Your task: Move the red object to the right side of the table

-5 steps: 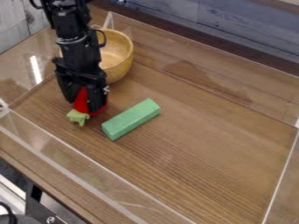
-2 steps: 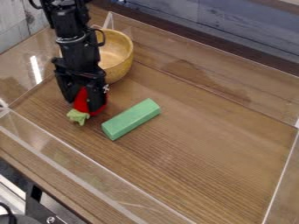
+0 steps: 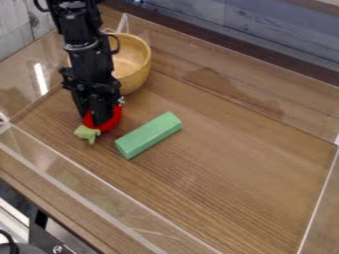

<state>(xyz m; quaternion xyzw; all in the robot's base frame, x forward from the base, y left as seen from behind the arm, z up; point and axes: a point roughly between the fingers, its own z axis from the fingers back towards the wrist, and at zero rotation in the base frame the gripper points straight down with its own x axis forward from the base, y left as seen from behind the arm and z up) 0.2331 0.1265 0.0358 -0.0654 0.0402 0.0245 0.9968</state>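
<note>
No legible text, label, brand, number or sign on anything in view.

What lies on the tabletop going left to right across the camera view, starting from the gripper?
Gripper shut on the red object → green block → bare stretch of table to the right wall. The wooden bowl sits behind the arm, overlapping it, so its place is left out.

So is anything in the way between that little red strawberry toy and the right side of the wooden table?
Partly: the green rectangular block lies just right of the small red strawberry-like toy, which the black gripper is shut on. Beyond the block, the brown wood-grain table looks bare, so lifting over it should clear the path.
</note>
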